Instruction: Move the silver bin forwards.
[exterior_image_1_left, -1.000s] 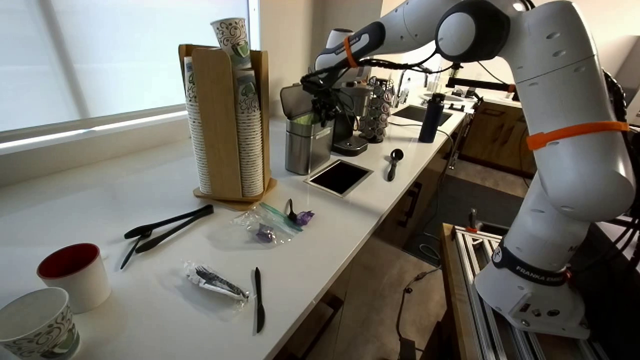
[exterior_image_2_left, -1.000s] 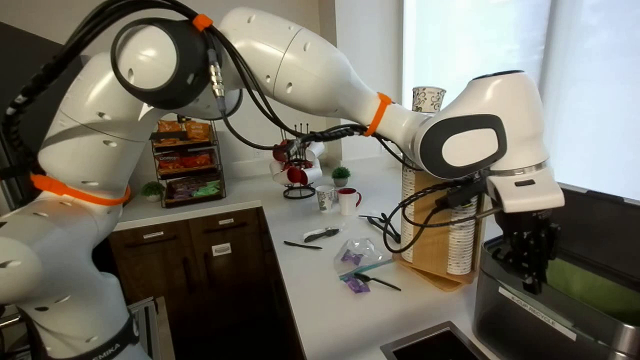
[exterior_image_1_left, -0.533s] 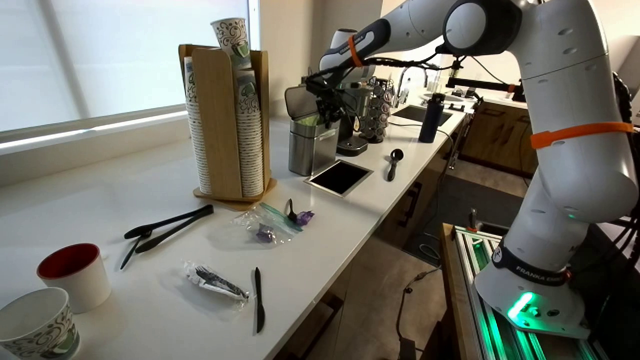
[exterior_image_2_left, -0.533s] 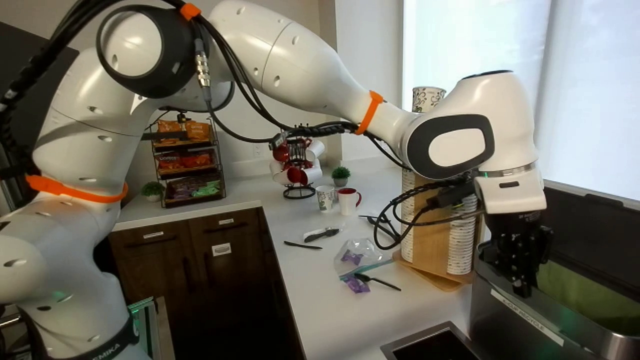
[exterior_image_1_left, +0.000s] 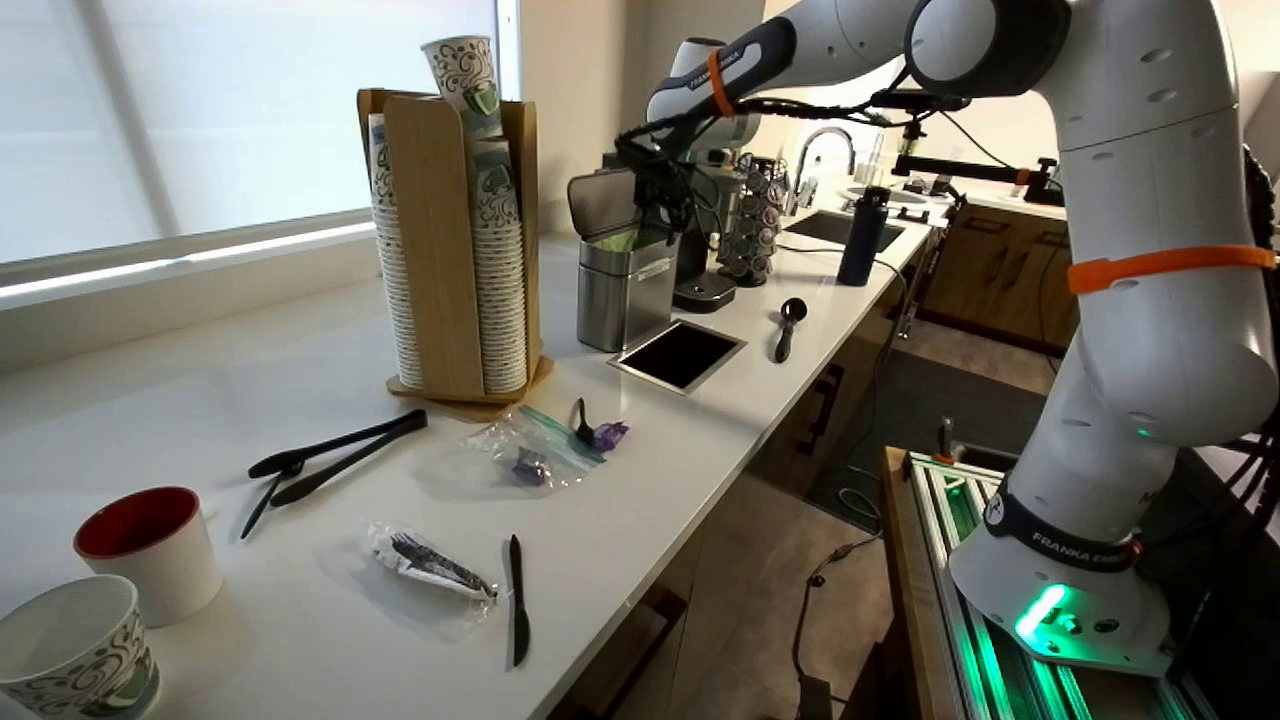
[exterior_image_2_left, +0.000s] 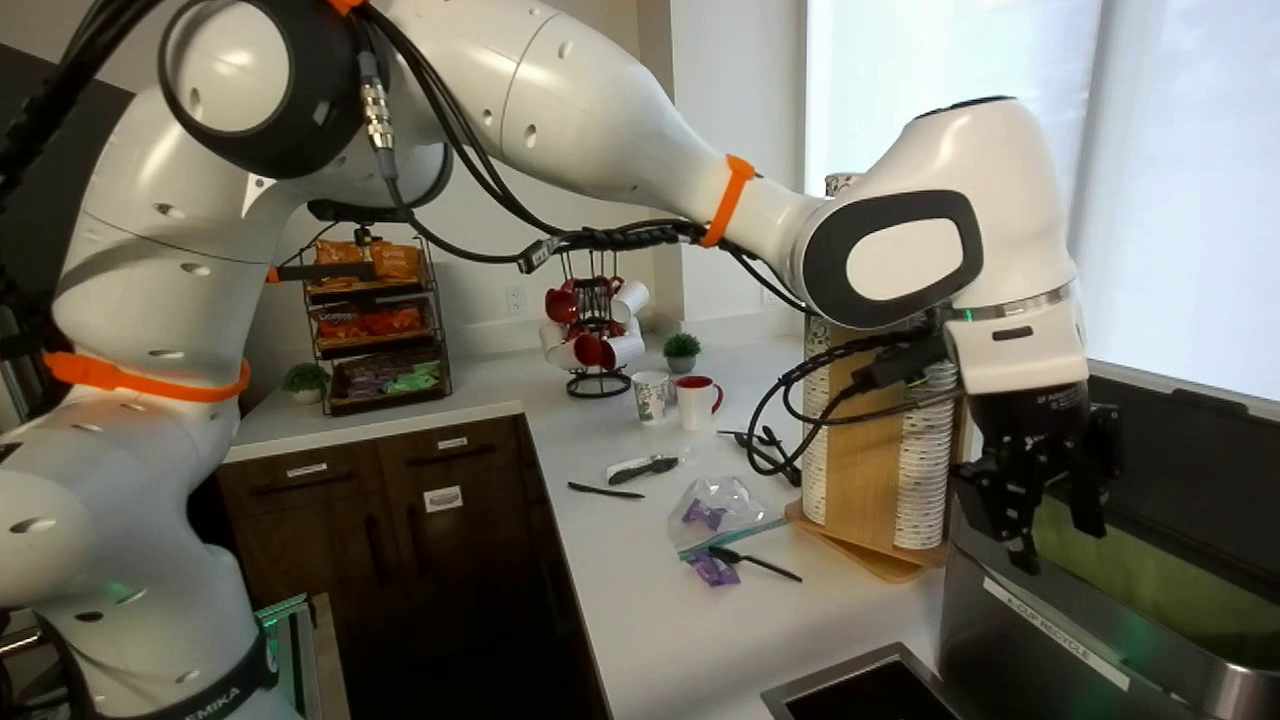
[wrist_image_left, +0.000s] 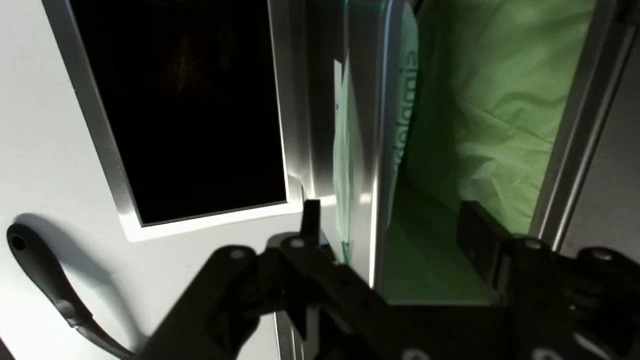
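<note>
The silver bin (exterior_image_1_left: 623, 305) stands upright on the counter with its lid up and a green liner inside. In another exterior view its front wall (exterior_image_2_left: 1010, 640) bears a "K-cup recycle" label. My gripper (exterior_image_2_left: 1056, 540) is open above the bin's front rim. In the wrist view the gripper (wrist_image_left: 392, 220) straddles that front wall (wrist_image_left: 367, 150): one finger (wrist_image_left: 311, 220) is on the outer side, while the opposite finger (wrist_image_left: 475, 235) is over the lined inside. Gaps show between both fingers and the wall.
A framed dark counter opening (exterior_image_1_left: 680, 355) lies right in front of the bin. The wooden cup stand (exterior_image_1_left: 435, 260) rises beside it, with a coffee machine (exterior_image_1_left: 703, 290) on its far side. A black scoop (exterior_image_1_left: 788, 330) and a dark bottle (exterior_image_1_left: 862, 240) are farther along the counter.
The gripper has opened from shut and risen a little. Early in this second the bin shifted slightly toward the counter opening along with the arm, then stayed put.
</note>
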